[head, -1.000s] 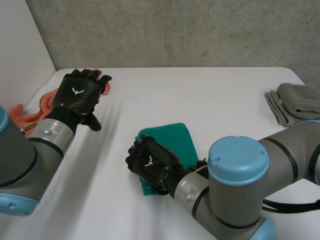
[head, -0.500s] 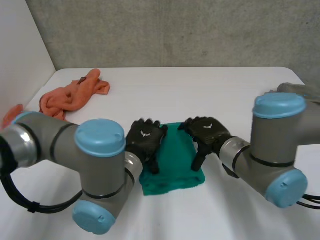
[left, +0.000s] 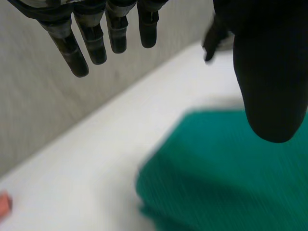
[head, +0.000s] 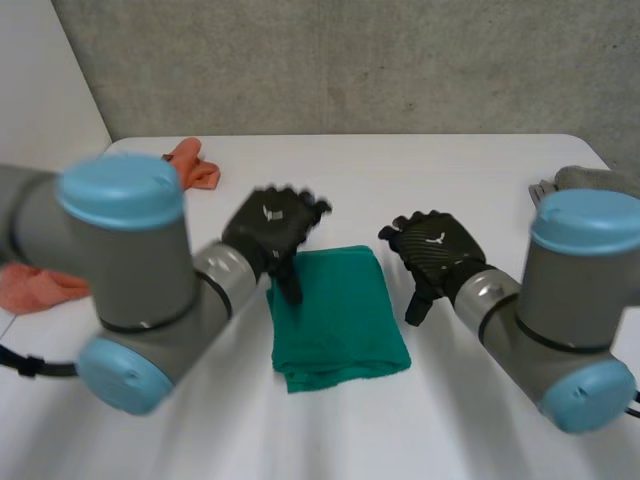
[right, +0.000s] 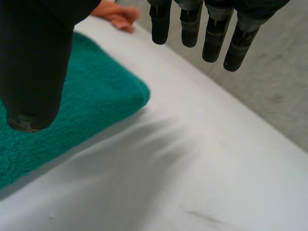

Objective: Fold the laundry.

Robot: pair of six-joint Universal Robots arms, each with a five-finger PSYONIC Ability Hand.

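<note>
folded green terry towel (head: pixel 340 320) lies flat at lower centre on the white table (head: pixel 470 170), left hand (head: pixel 270 225) above its upper-left corner, right hand (head: pixel 432 250) beside its upper-right corner, both spread wide, holding nothing.

The table (head: pixel 450 180) is white and smooth, and it is wide. Its two far corners are round. Right behind the table stands a grey wall (head: pixel 350 60). It looks like concrete, rough and spotty, with little dark dots and pale patches on it. On the left side there is a white wall (head: pixel 40 100), plain and flat. It meets the grey wall in one straight corner line that runs down to the table. The light is bright and soft. It makes the table top look pale, nearly as white as the side wall. The grey wall looks duller and darker than the table.
</note>
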